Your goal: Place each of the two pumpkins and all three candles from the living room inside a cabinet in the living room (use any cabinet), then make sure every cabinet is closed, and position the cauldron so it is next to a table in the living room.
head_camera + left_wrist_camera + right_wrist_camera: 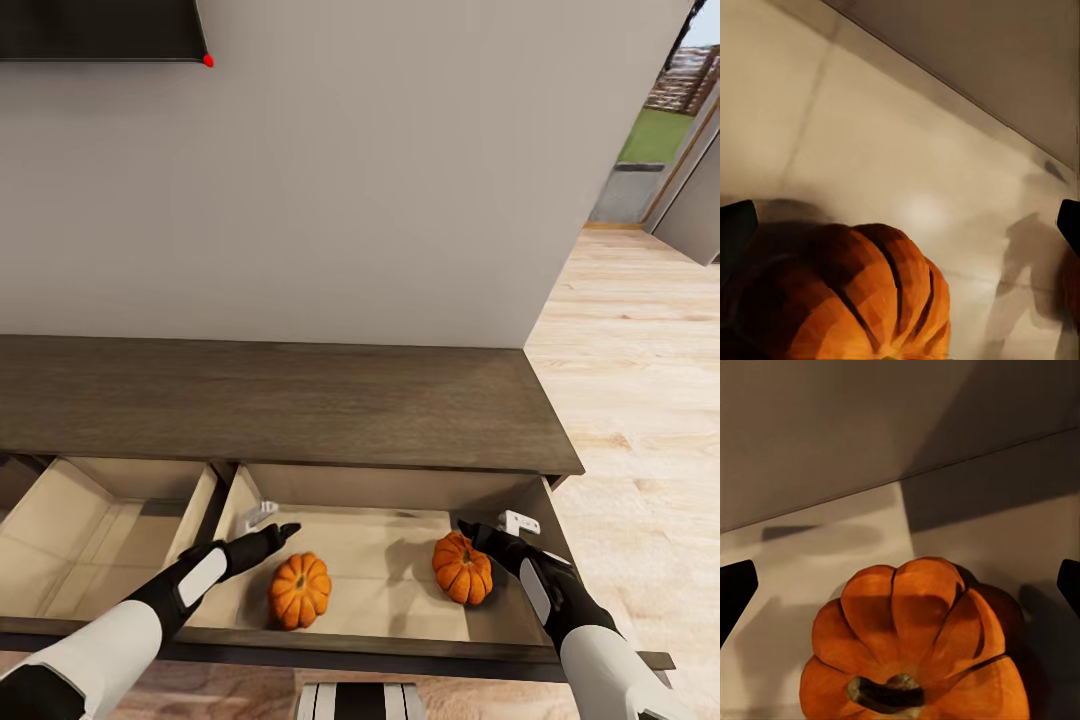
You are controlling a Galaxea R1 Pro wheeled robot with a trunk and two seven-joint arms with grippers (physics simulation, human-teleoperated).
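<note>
Head view shows both pumpkins on the pale floor of the cabinet's (300, 400) open right drawer (400, 560): one (299, 590) beside our left gripper (285, 532), the other (462, 568) beside our right gripper (470, 530). Both grippers' fingers stand spread in the wrist views with a pumpkin between each pair, so we judge the pumpkins released there for storage.

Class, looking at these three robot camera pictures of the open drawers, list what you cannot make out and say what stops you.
- Left pumpkin: lower part cut off by the left wrist view's edge.
- Right pumpkin: base cut off by the right wrist view's edge.
- Left drawer: near part hidden behind the left arm, head view.
- Right end effector: whether it touches the pumpkin cannot be told, head view.
</note>
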